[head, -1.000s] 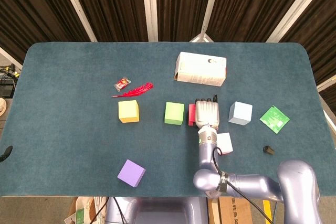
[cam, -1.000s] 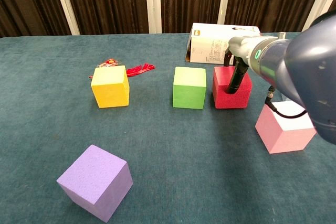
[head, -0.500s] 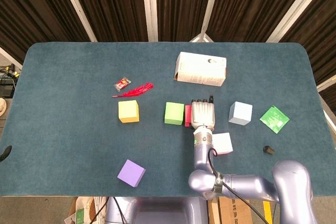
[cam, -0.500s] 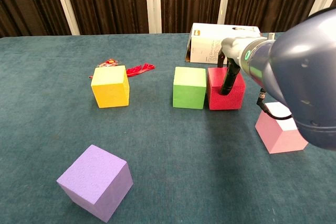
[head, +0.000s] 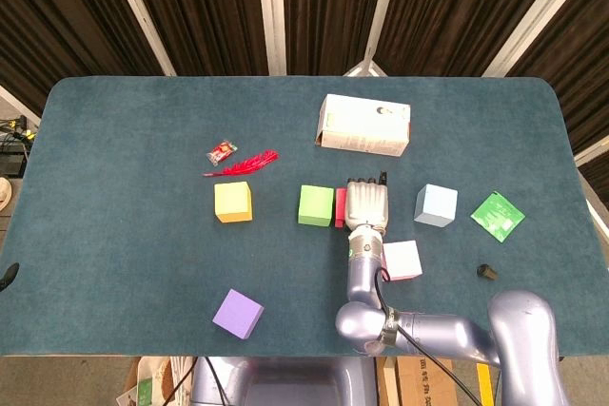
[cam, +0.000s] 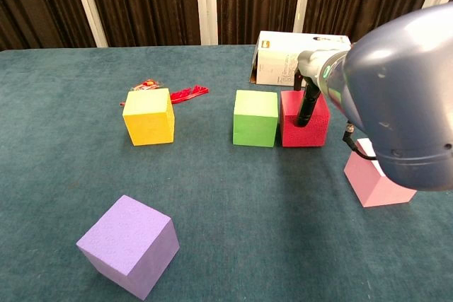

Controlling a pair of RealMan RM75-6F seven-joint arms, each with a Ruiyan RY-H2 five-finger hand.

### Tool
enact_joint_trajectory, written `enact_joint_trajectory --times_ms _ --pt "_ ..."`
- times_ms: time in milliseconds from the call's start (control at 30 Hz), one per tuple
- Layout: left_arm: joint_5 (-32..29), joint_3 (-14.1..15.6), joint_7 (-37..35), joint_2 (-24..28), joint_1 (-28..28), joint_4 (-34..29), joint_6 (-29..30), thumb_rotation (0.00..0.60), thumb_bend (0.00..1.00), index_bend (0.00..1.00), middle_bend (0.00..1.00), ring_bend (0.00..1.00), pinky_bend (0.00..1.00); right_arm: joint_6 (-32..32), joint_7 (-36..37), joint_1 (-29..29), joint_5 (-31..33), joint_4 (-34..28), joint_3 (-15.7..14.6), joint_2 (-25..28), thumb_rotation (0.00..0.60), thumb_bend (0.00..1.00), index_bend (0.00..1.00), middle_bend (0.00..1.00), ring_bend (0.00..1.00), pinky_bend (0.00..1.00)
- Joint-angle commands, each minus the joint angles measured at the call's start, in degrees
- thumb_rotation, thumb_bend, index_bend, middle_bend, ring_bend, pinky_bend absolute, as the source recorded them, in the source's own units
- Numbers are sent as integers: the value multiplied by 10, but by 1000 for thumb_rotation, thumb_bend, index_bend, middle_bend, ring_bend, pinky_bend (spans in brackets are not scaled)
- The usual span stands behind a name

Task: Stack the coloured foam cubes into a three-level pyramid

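Note:
My right hand (head: pixel 366 204) lies over the red cube (head: pixel 340 207) and grips it; the chest view shows a dark finger (cam: pixel 309 106) down the cube's front face (cam: pixel 294 129). The red cube sits on the table right beside the green cube (head: pixel 315 205) (cam: pixel 255 117), almost touching. The yellow cube (head: pixel 233 202) (cam: pixel 148 116) stands further left in the same row. Near the front left is the purple cube (head: pixel 238 314) (cam: pixel 127 244). The pink cube (head: pixel 403 260) (cam: pixel 375 182) is beside my right forearm, and the light blue cube (head: pixel 436 204) is to its right. My left hand is out of view but for a dark fingertip at the head view's left edge.
A white carton (head: pixel 365 125) (cam: pixel 290 61) stands behind the cubes. A red feather (head: pixel 249 163) and a small candy packet (head: pixel 222 150) lie behind the yellow cube. A green card (head: pixel 498 216) and a small dark object (head: pixel 486 272) lie at the right. My right arm (cam: pixel 396 104) fills the chest view's right side.
My right hand slid the red cube leftward across the table, closing the gap to the green cube. The other cubes stayed put.

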Motion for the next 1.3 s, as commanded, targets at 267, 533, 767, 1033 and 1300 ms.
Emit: enact_joint_trajectory --times_ms 267,533,767,1033,1300 --pt "-3 -1 0 0 -1 0 -2 600 316 39 0 0 0 0 -5 3 -1 4 7 -9 600 329 359 410 241 0" --pt "-4 -1 -2 1 -1 0 -3 600 316 39 0 0 0 -1 -6 5 -2 13 12 -17 600 329 359 410 241 0" --pt "-6 -2 -2 1 -1 0 -3 600 315 39 0 0 0 -1 -9 8 -1 27 19 -25 600 329 359 410 242 0" --pt "-7 -2 -2 2 -1 0 -4 600 315 39 0 0 0 -4 -12 8 -3 33 22 -28 600 328 359 409 241 0" --pt "-7 -2 -1 1 -1 -1 -4 600 316 39 0 0 0 -6 -11 4 -5 34 25 -28 600 330 359 409 241 0"
